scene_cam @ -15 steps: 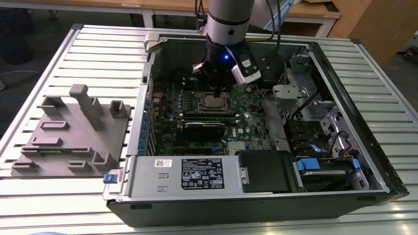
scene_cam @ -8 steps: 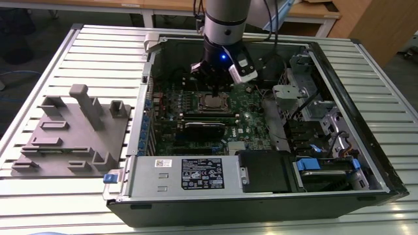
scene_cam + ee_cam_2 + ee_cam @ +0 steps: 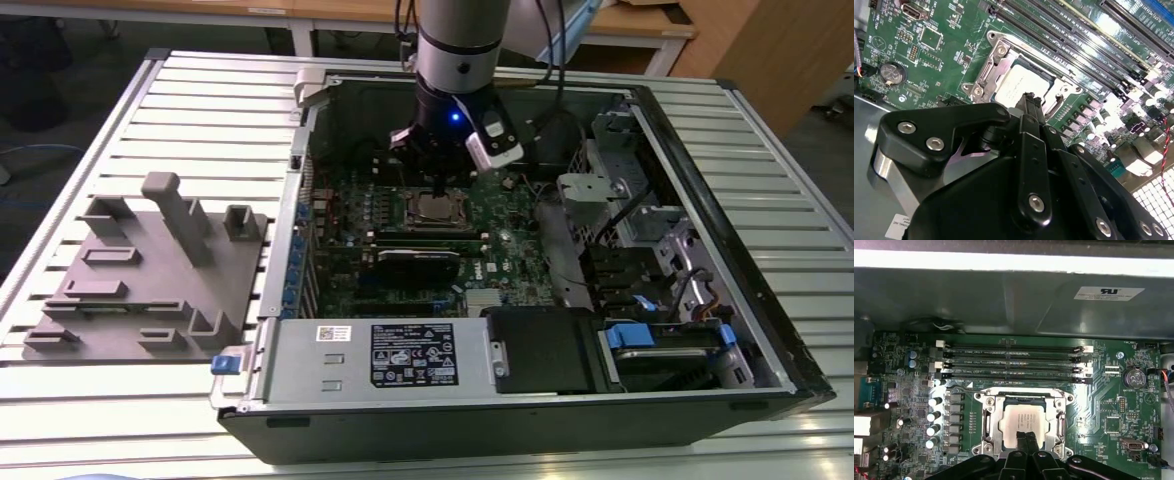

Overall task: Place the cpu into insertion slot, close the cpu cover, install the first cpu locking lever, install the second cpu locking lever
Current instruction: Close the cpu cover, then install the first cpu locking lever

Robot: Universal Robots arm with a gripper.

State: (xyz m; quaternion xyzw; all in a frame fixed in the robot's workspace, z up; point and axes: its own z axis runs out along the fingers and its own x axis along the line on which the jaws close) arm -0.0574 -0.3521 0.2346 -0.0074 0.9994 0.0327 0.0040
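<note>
The cpu (image 3: 1021,421) lies flat in the insertion slot (image 3: 1062,399) on the green motherboard, its silver-grey top showing through the window of the cpu cover (image 3: 989,428). The cover's silvery frame lies down around the chip. In the second wrist view the cpu (image 3: 1015,84) and cover (image 3: 985,75) show the same. My gripper (image 3: 1027,436) hangs straight over the socket, fingers pressed together with nothing between them, tips at one edge of the chip. In the exterior view the gripper (image 3: 441,186) stands just above the cpu (image 3: 435,209). I cannot make out how the locking levers stand.
Several long memory slots (image 3: 1014,362) run beside the socket, and the case wall (image 3: 1004,300) rises beyond them. A black card (image 3: 416,258), the power supply (image 3: 387,355) and drive cages (image 3: 654,230) crowd the case. A grey fixture (image 3: 147,270) sits on the table at the exterior view's left.
</note>
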